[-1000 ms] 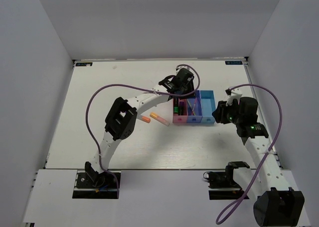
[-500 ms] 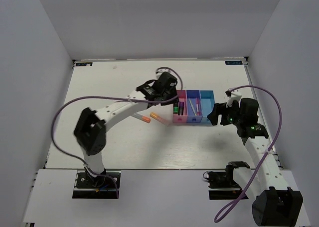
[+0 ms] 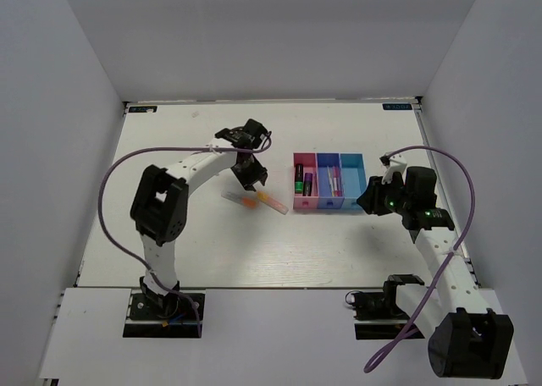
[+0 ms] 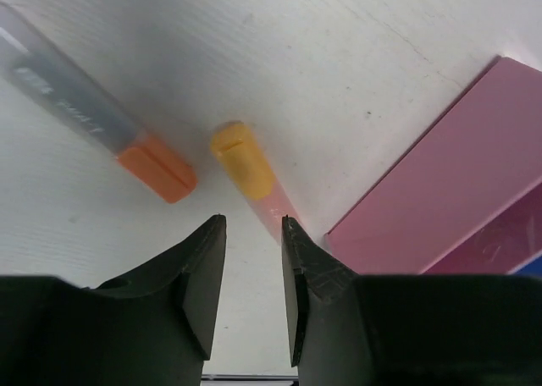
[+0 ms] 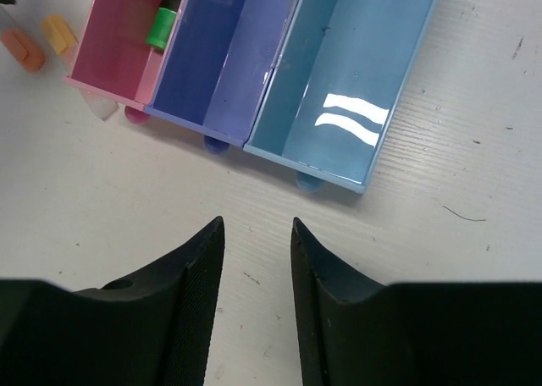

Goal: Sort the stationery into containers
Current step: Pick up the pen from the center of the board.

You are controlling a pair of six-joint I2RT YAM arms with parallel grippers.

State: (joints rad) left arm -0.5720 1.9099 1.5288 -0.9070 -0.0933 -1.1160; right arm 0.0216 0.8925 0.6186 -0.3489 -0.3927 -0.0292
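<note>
Near the right edge, the right gripper (image 5: 254, 225) hangs empty, jaws narrowly apart, facing the bins (image 3: 351, 203). The left gripper (image 4: 252, 225) has swung back off them, a narrow gap and nothing held, to two highlighters (image 4: 157, 170) mid-table: pick-up next, I'd say. Its wrist view shows the yellow one (image 4: 241, 159) just beside the pink bin (image 4: 440, 174).

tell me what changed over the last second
The left gripper swung left, off the bins, and now hangs open above the two highlighters on the table, holding nothing. The right gripper barely shifted and is open beside the bins. Bins and highlighters stayed put.
</note>
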